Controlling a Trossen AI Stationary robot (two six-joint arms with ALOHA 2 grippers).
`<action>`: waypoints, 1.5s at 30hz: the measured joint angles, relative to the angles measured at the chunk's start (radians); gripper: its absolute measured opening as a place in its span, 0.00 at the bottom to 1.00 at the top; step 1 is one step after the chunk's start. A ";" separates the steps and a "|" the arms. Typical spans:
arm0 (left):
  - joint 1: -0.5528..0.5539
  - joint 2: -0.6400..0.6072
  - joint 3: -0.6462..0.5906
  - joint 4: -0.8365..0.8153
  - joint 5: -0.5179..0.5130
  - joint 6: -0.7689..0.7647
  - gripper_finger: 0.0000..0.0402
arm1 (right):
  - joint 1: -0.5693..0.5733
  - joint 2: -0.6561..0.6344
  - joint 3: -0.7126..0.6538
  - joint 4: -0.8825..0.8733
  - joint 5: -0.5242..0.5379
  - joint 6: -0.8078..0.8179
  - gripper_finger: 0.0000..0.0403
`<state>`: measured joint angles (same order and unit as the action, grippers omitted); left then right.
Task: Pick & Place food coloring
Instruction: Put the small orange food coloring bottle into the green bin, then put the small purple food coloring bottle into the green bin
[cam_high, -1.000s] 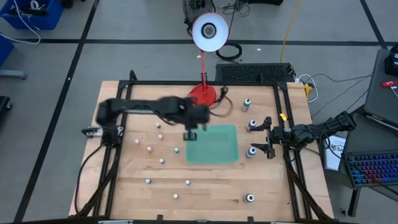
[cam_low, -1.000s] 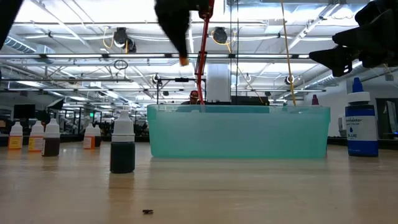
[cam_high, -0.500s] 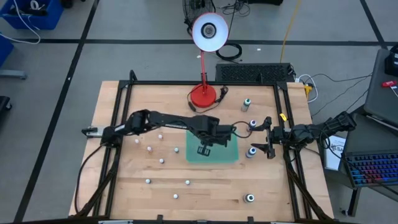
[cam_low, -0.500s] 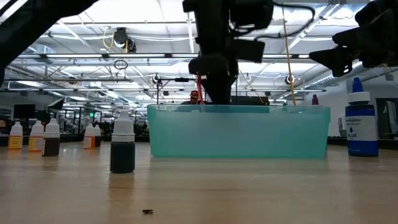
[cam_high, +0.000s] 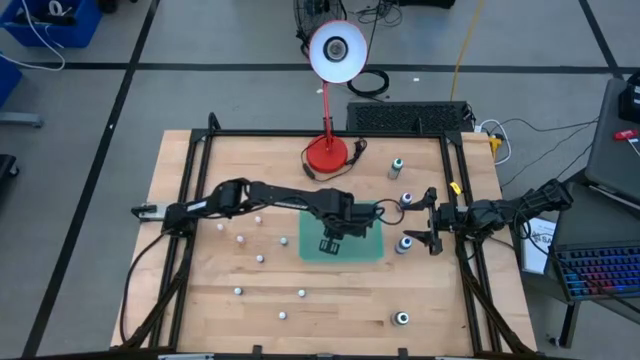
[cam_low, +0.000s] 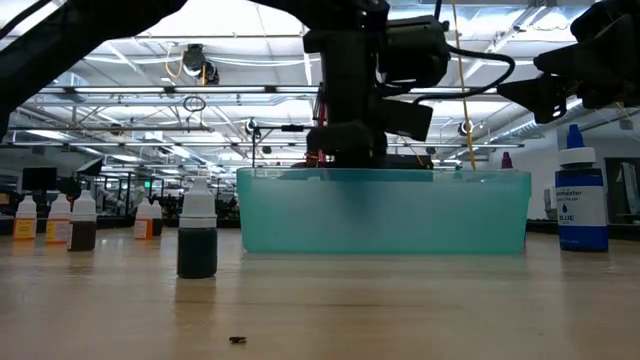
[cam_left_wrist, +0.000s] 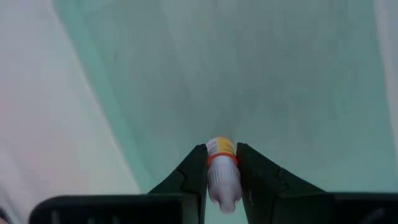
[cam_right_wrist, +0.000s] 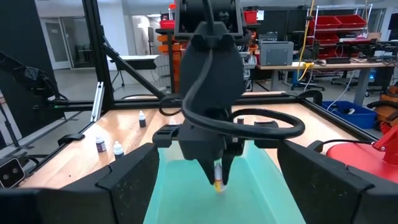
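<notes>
The left hand (cam_high: 332, 243), brought down with a small sideways shift during the last second, is now lowered over the green tray (cam_high: 368, 250) at the centre. Its fingers are pinched on a small bottle of food coloring (cam_left_wrist: 222, 171), white-capped with a yellow label and a red band. From this descent it is judged that the placing step is nearly done: the bottle is held inside the tray's outline but not yet released. The right hand (cam_high: 432, 224) is unmoved at 3 o'clock, its fingers spread wide and empty, with pale bottles (cam_high: 405, 243) standing just beside it. Small white-topped pieces (cam_high: 260, 258) are scattered toward 8 o'clock, apparently awaiting collection.

In the high view the grasped bottle is hidden under the wrist; both wrist views show it clamped between the two fingers (cam_left_wrist: 193, 171), with the tray floor beyond. The right wrist view shows the bottle (cam_right_wrist: 217, 179) hanging cap-up below the left hand, above the tray floor. The low view shows the tray as a walled, translucent container (cam_low: 385, 212) and a dark-filled bottle (cam_low: 197, 240) standing apart from it.
</notes>
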<state>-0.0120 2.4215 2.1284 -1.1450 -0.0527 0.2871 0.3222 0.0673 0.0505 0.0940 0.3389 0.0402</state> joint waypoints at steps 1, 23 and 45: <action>0.003 0.003 0.000 0.000 0.017 0.000 0.17 | 0.000 0.000 0.000 0.000 0.000 0.000 0.78; 0.013 -0.097 0.058 -0.168 -0.019 -0.075 0.54 | 0.000 0.001 0.000 0.004 -0.001 0.000 0.78; 0.293 -0.750 -0.836 0.091 -0.052 -0.228 0.42 | 0.000 0.003 0.000 0.000 -0.001 0.000 0.78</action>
<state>0.2808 1.6714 1.2920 -1.0537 -0.1049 0.0593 0.3225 0.0708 0.0507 0.0944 0.3382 0.0399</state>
